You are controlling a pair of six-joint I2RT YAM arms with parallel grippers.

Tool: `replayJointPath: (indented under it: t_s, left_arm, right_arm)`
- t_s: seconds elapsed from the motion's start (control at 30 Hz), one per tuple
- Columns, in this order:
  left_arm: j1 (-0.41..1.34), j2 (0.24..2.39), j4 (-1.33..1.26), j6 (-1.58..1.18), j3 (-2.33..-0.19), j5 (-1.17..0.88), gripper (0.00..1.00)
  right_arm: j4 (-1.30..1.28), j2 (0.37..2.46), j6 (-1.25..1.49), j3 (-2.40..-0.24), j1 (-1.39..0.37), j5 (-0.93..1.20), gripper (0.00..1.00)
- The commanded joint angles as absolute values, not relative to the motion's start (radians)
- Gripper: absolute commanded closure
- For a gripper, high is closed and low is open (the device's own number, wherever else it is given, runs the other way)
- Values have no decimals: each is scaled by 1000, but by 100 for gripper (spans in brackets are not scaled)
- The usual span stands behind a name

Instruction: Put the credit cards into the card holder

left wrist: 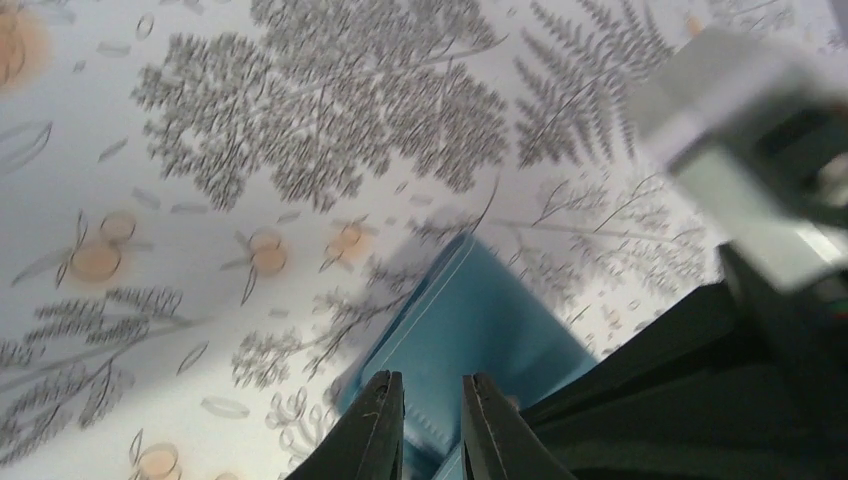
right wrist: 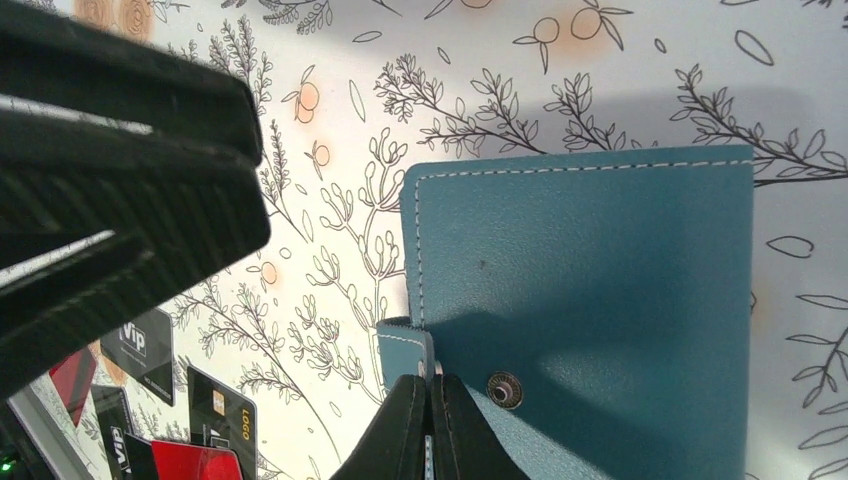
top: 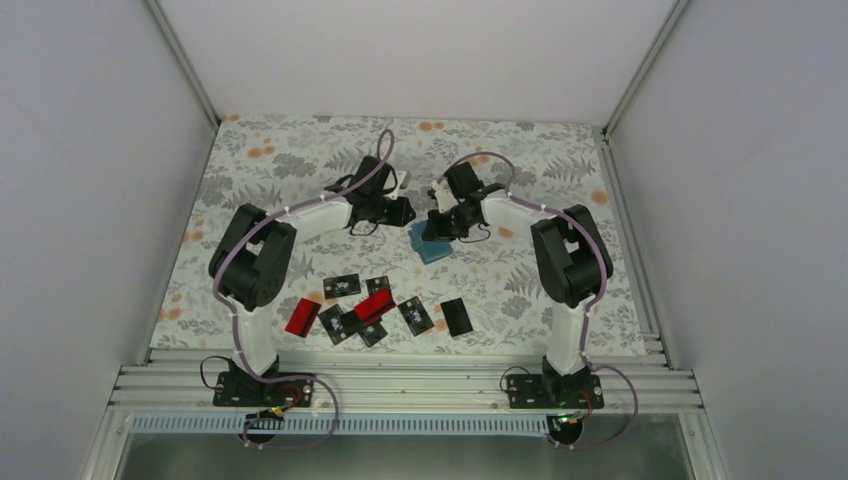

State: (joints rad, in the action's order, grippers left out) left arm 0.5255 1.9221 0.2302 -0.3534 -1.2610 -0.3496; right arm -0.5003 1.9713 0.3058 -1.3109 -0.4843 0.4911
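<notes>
Card holder (right wrist: 600,300): teal, white stitching, metal snap. Near-square, no clear long axis. Flat on surface (top: 300,160) centre, edges slightly skewed. Right gripper (right wrist: 430,385) pressed together, pinching its flap edge. Left gripper (left wrist: 432,380) slightly spread over it.

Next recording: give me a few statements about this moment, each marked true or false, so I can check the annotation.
1. The right pincer is shut on the edge of the holder. True.
2. The left pincer carries a card. False: there is no card in it; it hangs over the holder.
3. The cards lie on the table, apart from the holder. True.
4. Every card is black. False: some are red.
</notes>
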Motion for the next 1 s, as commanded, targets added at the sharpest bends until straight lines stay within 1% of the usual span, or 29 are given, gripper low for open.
replayJointPath:
  t_s: [0.0, 0.17, 0.3, 0.6, 0.97]
  left_arm:
    - [530, 1983, 211, -356, -1320, -411, 84]
    - [539, 2049, 202, -344, -1345, -483, 84]
    - [548, 2077, 215, -323, -1345, -492, 84]
    - [555, 2080, 213, -312, -1256, -394, 84]
    - [559, 2077, 216, -308, -1241, -348, 85]
  right_arm:
    - [-484, 1963, 310, -1300, -494, 513, 96]
    - [-485, 1961, 308, -1300, -494, 515, 96]
    - [-486, 1959, 307, -1303, -492, 512, 95]
    - [-511, 1950, 313, -1330, -492, 486, 95]
    - [-536, 1950, 325, -1329, -476, 426, 95]
